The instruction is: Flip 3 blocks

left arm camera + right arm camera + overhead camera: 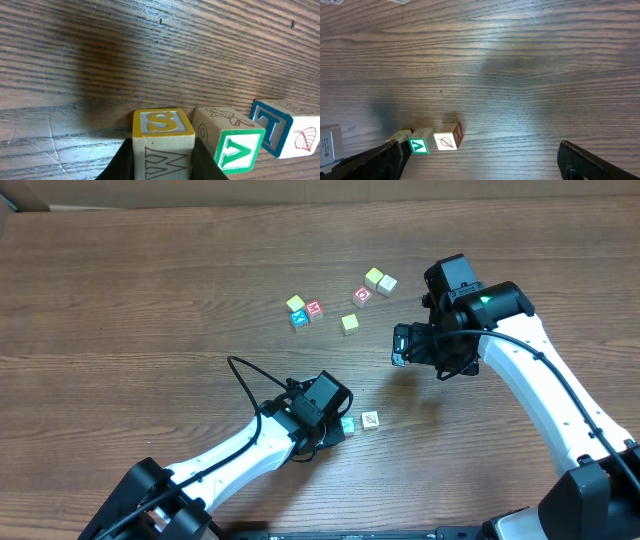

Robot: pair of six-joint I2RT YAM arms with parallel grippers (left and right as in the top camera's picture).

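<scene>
Three small wooden blocks stand in a row on the table. My left gripper [163,150] is shut on the first block [163,131], which has a yellow S face and a red-brown W on its side. A block with a green V face [233,148] touches it, and a block with a blue T and a leaf [283,128] follows. From overhead the left gripper [337,430] hides the held block; the green block [348,425] and the cream block [370,420] show beside it. My right gripper [400,345] hovers open and empty, apart from the row [447,136].
Several other cubes lie scattered at the back of the table: a yellow-topped one [296,304], a red-faced one [314,309], a blue one [299,320], another yellow one [349,323], and a cluster [378,281] near the right arm.
</scene>
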